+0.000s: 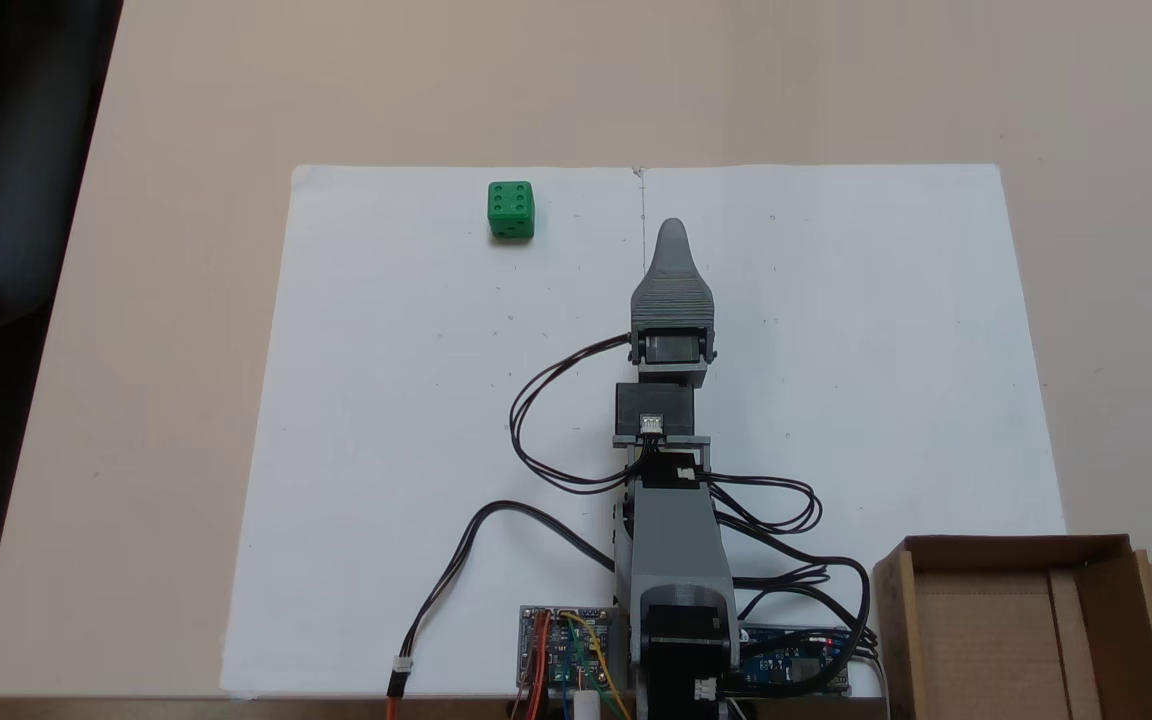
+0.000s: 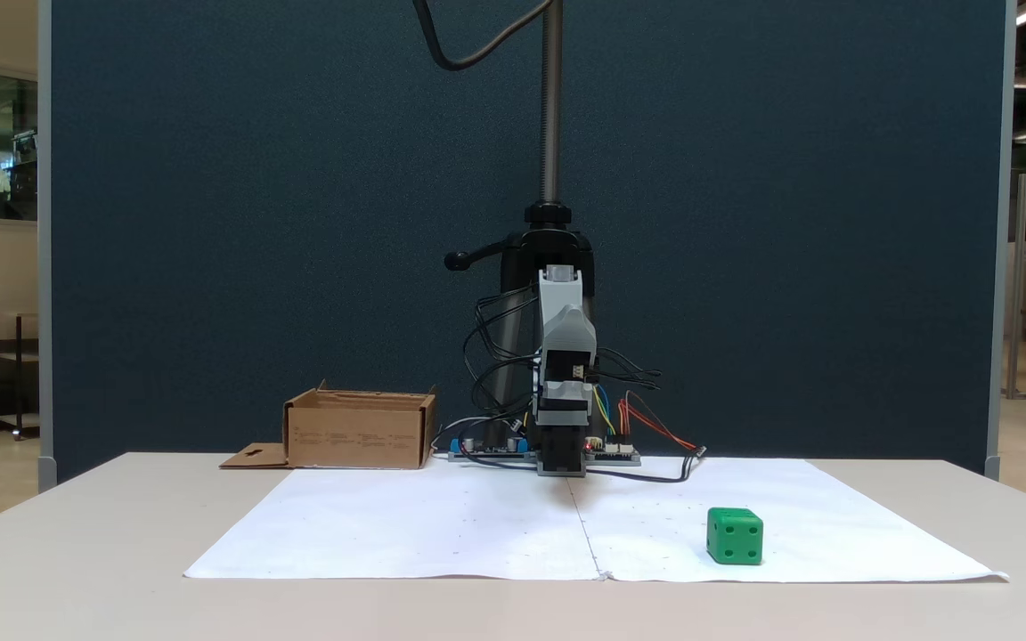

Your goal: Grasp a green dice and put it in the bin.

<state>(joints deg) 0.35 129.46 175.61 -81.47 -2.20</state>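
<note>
Green plastic dice point(image 1: 511, 210) point(image 2: 735, 536) sits near my white paper sheet's point(image 1: 386, 450) far edge; brown cardboard bin point(image 1: 1011, 630) point(image 2: 360, 432) occupies the worktop's near corner. Grey gripper point(image 1: 673, 232), holding nothing; openness I cannot tell.

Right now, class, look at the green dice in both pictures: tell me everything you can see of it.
The green dice is a small bright green cube with rounded edges and darker sunken pips; it looks like plastic. From above its top face shows six pips; the front view shows a face with four. It sits flat and square on the white paper, near the paper's far edge. It stands apart from the arm's hand and far from the cardboard bin. Only the paper touches it.
</note>
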